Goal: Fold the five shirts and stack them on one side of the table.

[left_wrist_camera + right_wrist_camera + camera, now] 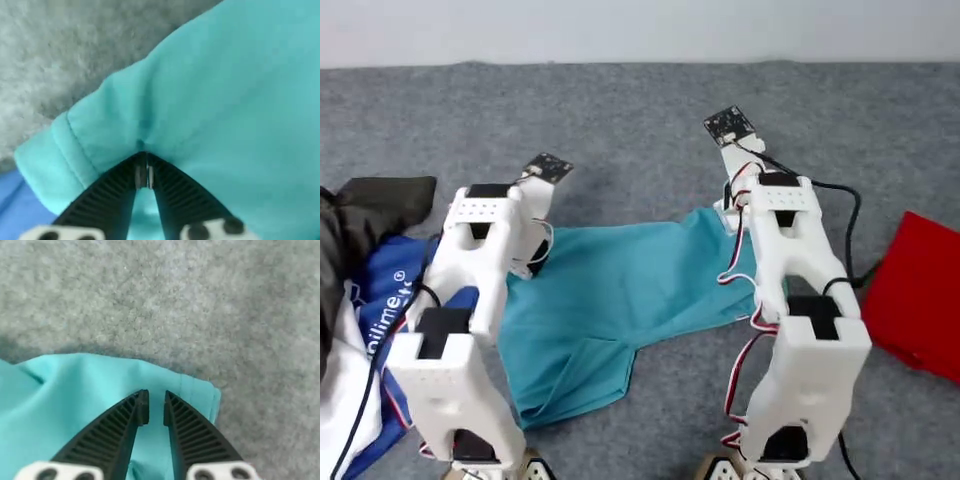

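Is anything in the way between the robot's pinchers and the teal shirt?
No, nothing visible is in the way. The left gripper is shut right on the teal shirt, pinching the cloth near a hem. The right gripper is nearly shut over a corner of the same shirt, with nothing between them.

Soft, bright, even light from above fills the high view. The left arm (470,290) throws a small dark shadow on the teal shirt (620,300) left of centre. The right arm (790,270) faintly shades the grey table (620,130) at lower right. In the right wrist view a dim band borders the shirt's hem.
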Available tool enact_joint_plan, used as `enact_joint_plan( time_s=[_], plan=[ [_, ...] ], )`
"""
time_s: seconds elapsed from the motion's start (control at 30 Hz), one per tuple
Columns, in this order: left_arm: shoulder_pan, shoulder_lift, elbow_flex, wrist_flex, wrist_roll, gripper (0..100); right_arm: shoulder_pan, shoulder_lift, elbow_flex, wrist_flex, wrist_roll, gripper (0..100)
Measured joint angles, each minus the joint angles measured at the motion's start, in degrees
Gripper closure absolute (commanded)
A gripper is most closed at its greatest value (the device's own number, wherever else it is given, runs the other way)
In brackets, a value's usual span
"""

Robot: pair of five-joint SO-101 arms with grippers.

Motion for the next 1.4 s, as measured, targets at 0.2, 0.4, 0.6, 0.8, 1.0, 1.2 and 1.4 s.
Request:
enact_joint_plan(
  time_s=[0.2,0.4,0.6,0.8,1.0,1.2,1.4],
  plan=[
    [-2.4,0.5,-0.8,-0.1,0.1,98,3.5,1.2,-2.1,0.0,0.0,94.1],
    [-2.7,-4.6,-0.6,0.7,0.3,98,5.0,1.2,-2.2,0.6,0.0,94.1],
    [-0.5,-14.8,-0.6,3.2,0.0,98,3.4,-3.4,-2.2,4.9,0.0,94.1],
    [2.5,-14.4,-0.6,-2.2,0.4,98,-1.8,-4.6,-2.2,5.4,0.0,94.1],
    [1.1,-2.0,-5.5,-4.5,1.9,98,-1.8,1.1,-2.2,4.1,0.0,94.2],
    [-4.2,9.4,-14.9,-1.4,2.1,98,0.7,3.5,-2.3,1.7,-0.1,94.2],
    [-6.9,10.3,-18.7,2.9,2.1,98,3.1,3.6,-3.9,1.8,-0.1,94.2]
  ],
)
